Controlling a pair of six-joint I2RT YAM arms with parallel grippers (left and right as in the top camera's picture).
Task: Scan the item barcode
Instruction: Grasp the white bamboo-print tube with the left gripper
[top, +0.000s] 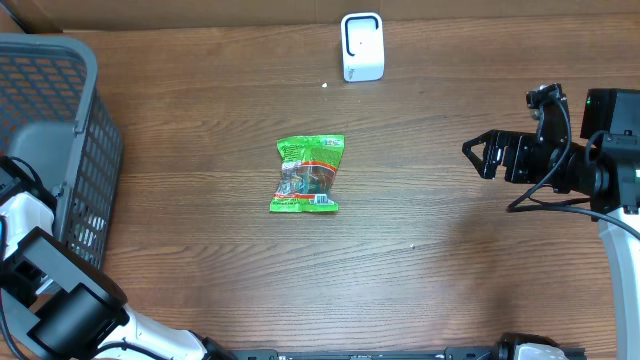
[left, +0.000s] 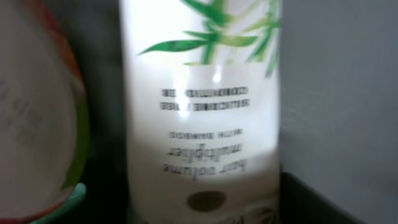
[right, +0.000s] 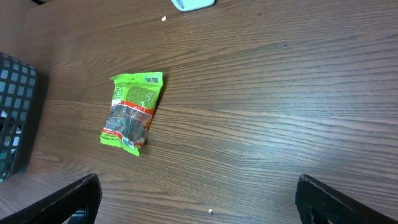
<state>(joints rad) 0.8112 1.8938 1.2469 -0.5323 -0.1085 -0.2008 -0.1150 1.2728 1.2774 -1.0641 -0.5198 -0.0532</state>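
A white bottle (left: 202, 112) fills the left wrist view. Judging by the arm's position, it lies inside the grey basket (top: 60, 60) at the desk's left edge. Its print reads upside down: "hair volume multiplier", "with bamboo", "silicone free". It looks stiff, smooth, probably slippery and fairly heavy, so grip it around the middle.

1 green snack packet (top: 309, 175) lies at the desk's middle. It looks light, soft and crinkly, best pinched at a sealed end, and its writing is too small to read. The white scanner (top: 362, 46) stands by the far edge.

The right gripper (top: 476, 153) hovers empty, fingers spread. The left gripper's fingers are partly open; whether they are moving cannot be told.
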